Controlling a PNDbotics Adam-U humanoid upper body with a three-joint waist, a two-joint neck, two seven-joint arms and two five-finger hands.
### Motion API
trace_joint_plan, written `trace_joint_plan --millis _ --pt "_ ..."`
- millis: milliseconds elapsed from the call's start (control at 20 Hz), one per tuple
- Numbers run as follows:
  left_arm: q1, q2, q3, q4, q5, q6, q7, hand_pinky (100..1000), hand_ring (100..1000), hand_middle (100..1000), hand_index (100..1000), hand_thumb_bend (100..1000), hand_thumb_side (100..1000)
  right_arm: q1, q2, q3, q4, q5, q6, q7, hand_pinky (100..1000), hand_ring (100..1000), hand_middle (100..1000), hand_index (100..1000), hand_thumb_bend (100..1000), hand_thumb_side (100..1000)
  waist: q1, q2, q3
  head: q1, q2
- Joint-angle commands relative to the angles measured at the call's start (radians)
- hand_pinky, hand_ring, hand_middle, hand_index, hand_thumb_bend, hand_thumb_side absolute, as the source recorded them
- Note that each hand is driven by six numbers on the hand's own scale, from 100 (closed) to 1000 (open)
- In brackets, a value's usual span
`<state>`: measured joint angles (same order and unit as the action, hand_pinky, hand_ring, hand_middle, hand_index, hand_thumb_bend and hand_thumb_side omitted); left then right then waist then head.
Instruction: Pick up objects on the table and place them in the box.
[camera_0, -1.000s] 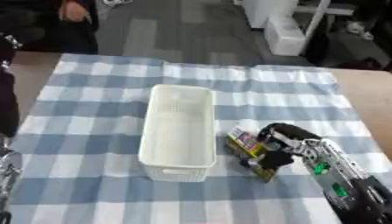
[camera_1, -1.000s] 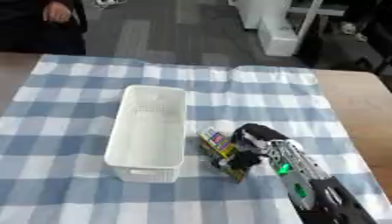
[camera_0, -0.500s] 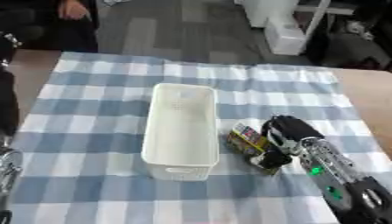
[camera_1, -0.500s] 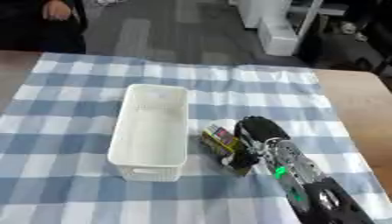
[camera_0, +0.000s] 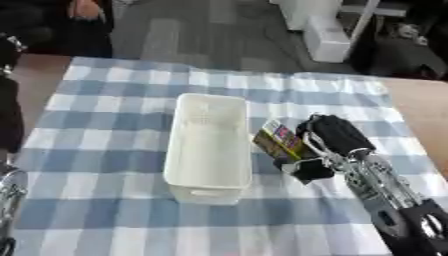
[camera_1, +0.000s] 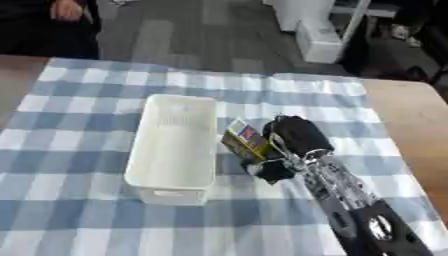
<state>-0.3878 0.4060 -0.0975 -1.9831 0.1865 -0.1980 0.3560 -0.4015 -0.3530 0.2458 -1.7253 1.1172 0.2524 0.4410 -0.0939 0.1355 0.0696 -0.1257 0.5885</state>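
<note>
Blue-and-white checked cloth (camera_0: 105, 105) over a wooden table (camera_0: 424, 107). White box (camera_0: 210, 140) at centre, long side running away from camera, nothing visible inside. Just right of box, right hand (camera_0: 328, 137), fingers curled round a small packet (camera_0: 278, 139), yellow-dark w/ red and blue patches on label; print too blurred to read. Packet tilted, raised off cloth, close to box's right wall, not inside. Right arm (camera_0: 389, 200) in from lower right corner. Left hand: only a silver-black part at lower left edge (camera_0: 7, 190), fingers not visible, can't tell state. Beyond table: grey floor, white unit (camera_0: 325, 35).
</note>
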Motion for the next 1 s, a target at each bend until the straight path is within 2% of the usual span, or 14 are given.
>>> trace_joint_plan --millis 50,250,550,600,650,700,1000 --pt "-0.016 0.023 0.001 -0.017 -0.001 -0.003 -0.002 674 715 794 855 609 948 -0.007 -0.028 -0.018 -0.056 -0.069 -0.003 -0.005 100 100 100 390 515 512 0.004 -0.018 -0.001 0.005 -0.001" --pt "-0.015 0.024 0.001 -0.017 -0.001 -0.003 -0.002 673 715 791 853 609 949 -0.007 -0.036 -0.041 -0.111 -0.159 0.014 -0.028 100 100 100 390 520 490 0.004 -0.019 -0.002 0.006 -0.001" --pt "-0.014 0.024 0.001 -0.017 -0.002 -0.002 -0.002 673 715 791 853 609 949 -0.018 -0.045 -0.065 -0.204 -0.294 0.044 -0.112 100 100 100 392 543 467 0.005 -0.02 -0.003 0.007 -0.002" --pt "-0.014 0.024 0.001 -0.017 -0.002 -0.002 -0.002 673 714 791 853 609 949 -0.021 -0.046 -0.065 -0.213 -0.307 0.045 -0.119 100 100 100 393 548 460 0.005 -0.02 -0.003 0.006 -0.002" --pt "-0.014 0.024 0.0 -0.017 -0.002 -0.002 -0.002 673 714 791 853 609 949 -0.026 -0.045 -0.064 -0.222 -0.32 0.045 -0.124 100 100 100 393 585 536 0.005 -0.02 -0.003 0.006 -0.003" --pt "-0.014 0.024 0.0 -0.017 -0.002 -0.002 -0.002 673 714 791 853 609 948 -0.03 -0.045 -0.062 -0.229 -0.333 0.045 -0.127 100 100 100 394 549 458 0.005 -0.02 -0.002 0.005 -0.003" --pt "-0.015 0.022 -0.001 -0.017 -0.001 -0.002 -0.003 673 714 791 853 609 948 -0.061 -0.036 -0.046 -0.248 -0.376 0.036 -0.13 100 100 100 394 548 455 0.005 -0.02 0.001 0.004 -0.003"
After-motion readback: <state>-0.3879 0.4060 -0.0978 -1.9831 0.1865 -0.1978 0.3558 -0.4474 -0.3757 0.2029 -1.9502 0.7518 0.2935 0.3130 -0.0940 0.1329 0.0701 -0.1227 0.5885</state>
